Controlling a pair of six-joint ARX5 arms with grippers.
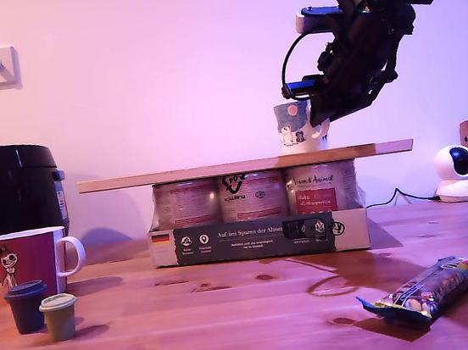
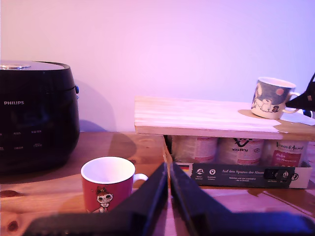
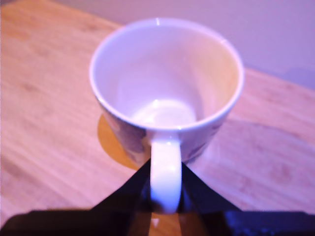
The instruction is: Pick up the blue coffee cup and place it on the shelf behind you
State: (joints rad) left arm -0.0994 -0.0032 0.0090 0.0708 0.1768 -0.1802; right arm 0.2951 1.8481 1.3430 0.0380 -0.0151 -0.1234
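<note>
The blue coffee cup [image 1: 294, 129], a white mug with blue cartoon artwork, stands upright on the shelf [image 1: 174, 175], a long light-wood plank, towards the exterior view's right. My second gripper [image 1: 323, 127] reaches down from that view's upper right and is shut on the cup's white handle. In the second wrist view its dark fingers [image 3: 194, 189] pinch the handle below the cup's empty inside [image 3: 167, 88], with the shelf [image 3: 44, 98] underneath. My first gripper [image 2: 167, 169] is shut on nothing, low over the table. It faces the shelf [image 2: 197, 115] and the cup [image 2: 269, 98].
The plank lies on a cardboard tray of cans [image 1: 259, 238]. A red mug [image 1: 30, 255], a dark blue capsule cup [image 1: 26, 307] and a green one [image 1: 60, 316] stand at the exterior view's left, before a black cooker [image 1: 7, 203]. At its right lie a snack pack [image 1: 427, 288] and a white camera [image 1: 456, 173].
</note>
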